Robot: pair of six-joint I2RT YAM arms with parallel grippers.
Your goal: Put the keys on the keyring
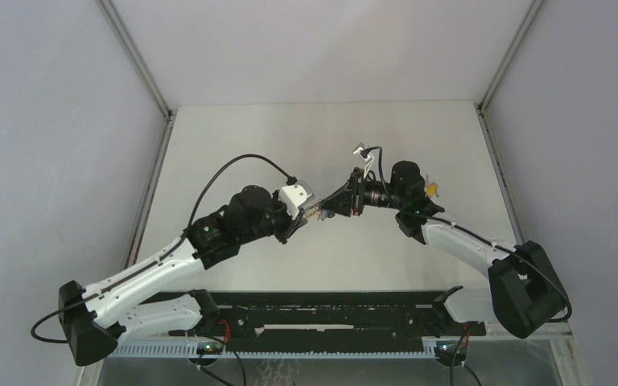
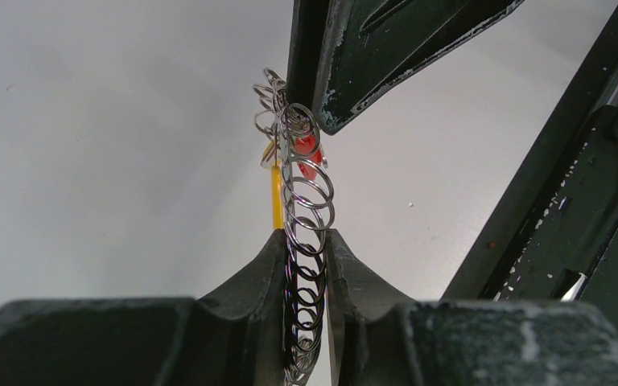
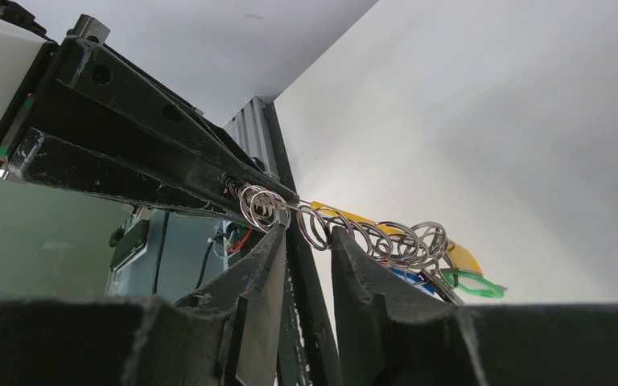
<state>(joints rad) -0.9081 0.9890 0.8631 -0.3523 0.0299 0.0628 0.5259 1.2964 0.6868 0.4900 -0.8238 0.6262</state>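
Note:
The keyring (image 2: 310,201) is a thin chain of small metal rings, held in the air over the table between both grippers. My left gripper (image 2: 304,235) is shut on one end of it. My right gripper (image 3: 310,233) is closing its fingertips on a ring (image 3: 315,226) further along the chain. In the top view the chain (image 1: 314,213) spans the short gap between the left gripper (image 1: 301,217) and the right gripper (image 1: 327,211). A yellow piece (image 3: 459,256), a green piece (image 3: 481,284) and a blue piece (image 3: 412,275) hang at the chain's far end. A red piece (image 2: 307,149) shows too. Key blades are hidden.
The grey table (image 1: 233,145) is walled on three sides. A small yellow item (image 1: 432,189) shows beside the right arm's wrist. A black rail (image 1: 322,310) with the arm bases runs along the near edge.

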